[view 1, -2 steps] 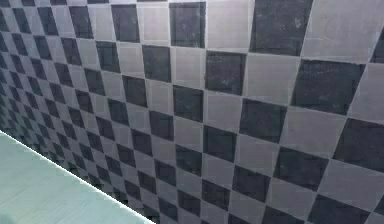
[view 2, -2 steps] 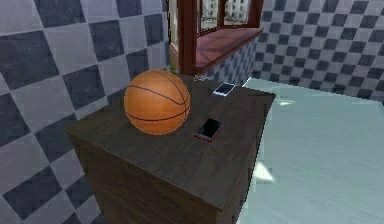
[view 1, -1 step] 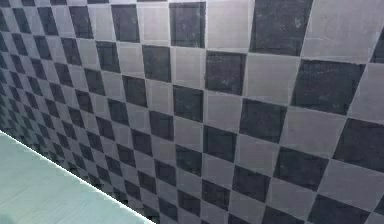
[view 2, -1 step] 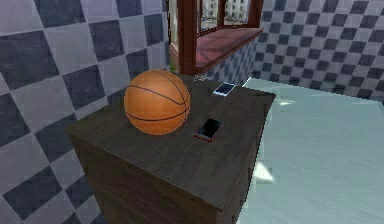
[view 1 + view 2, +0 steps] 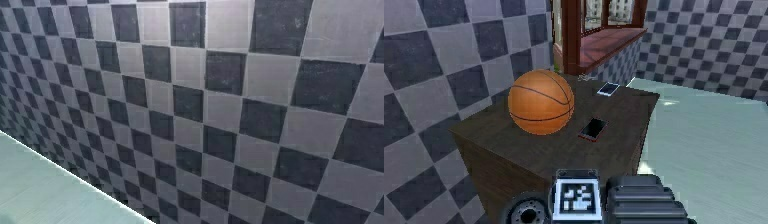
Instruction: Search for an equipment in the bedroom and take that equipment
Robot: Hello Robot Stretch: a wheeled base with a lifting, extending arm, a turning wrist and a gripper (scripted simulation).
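In the arm side view the pincer (image 5: 526, 212) is showing as a dark body at the bottom edge. It is sitting just left of a white marker square (image 5: 578, 195) and the dark arm (image 5: 646, 203). Its far end is lying against the front of a dark wooden counter (image 5: 629, 110) and is not standing out clearly. For that reason it cannot be told whether the pincer is grasping anything or hanging released.

Beyond the pincer, an orange basketball (image 5: 541, 101) is resting on the counter top, almost straight out from the pincer and near it. A dark phone (image 5: 593, 129) is lying flat on the counter beyond the pincer and to its right, just beside the basketball. A light phone (image 5: 608, 90) is lying farther out than the dark one, near the counter's far edge.

Past the counter, well beyond the pincer, a window with a wooden frame (image 5: 570, 40) is standing in a grey-and-dark checkered wall (image 5: 444, 60). Pale floor (image 5: 704, 130) is stretching away to the pincer's right, beside the counter.

In the forward view the same kind of checkered wall (image 5: 200, 100) is running down to a strip of pale floor (image 5: 40, 180) at the view's lower left.
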